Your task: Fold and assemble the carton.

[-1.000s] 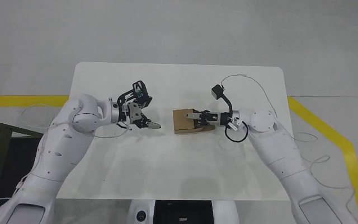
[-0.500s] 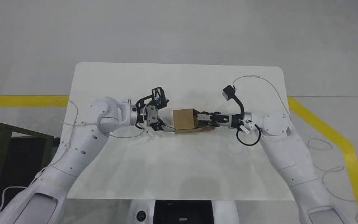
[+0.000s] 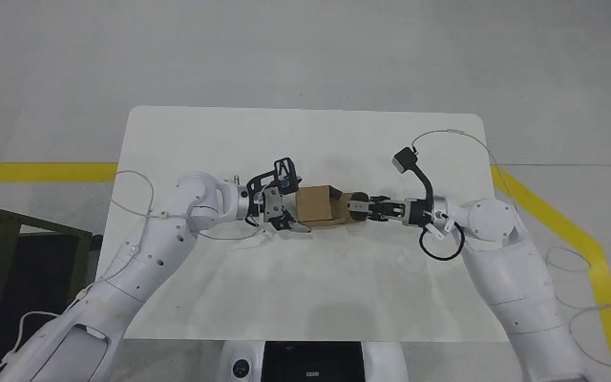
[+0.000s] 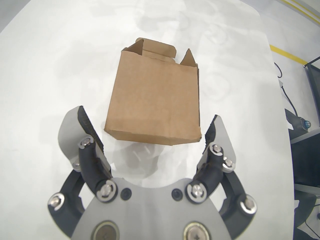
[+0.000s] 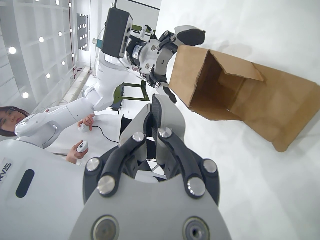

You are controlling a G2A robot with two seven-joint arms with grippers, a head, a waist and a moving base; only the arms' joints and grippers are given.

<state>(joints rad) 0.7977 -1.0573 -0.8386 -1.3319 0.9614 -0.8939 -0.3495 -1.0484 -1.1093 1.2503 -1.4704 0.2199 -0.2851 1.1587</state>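
A brown carton (image 3: 320, 203) lies on its side at the middle of the white table (image 3: 286, 296), its open end with loose flaps facing my right arm. My left gripper (image 3: 291, 210) is open at the carton's closed end, one finger on either side of the carton (image 4: 155, 101); in the left wrist view the left gripper (image 4: 148, 116) does not visibly touch it. My right gripper (image 3: 352, 206) is shut with nothing in it, just outside the open end. In the right wrist view the right gripper (image 5: 153, 102) points beside the carton (image 5: 250, 96), with a little gap to it.
The table (image 4: 50, 51) is bare around the carton, with free room toward its front and back edges. A thin cable (image 3: 449, 143) loops from the right arm over the table's far right part.
My left arm swung right and brought its open gripper up to the carton's closed end. My right gripper drew back out of the carton's open end, and the carton shifted slightly right.
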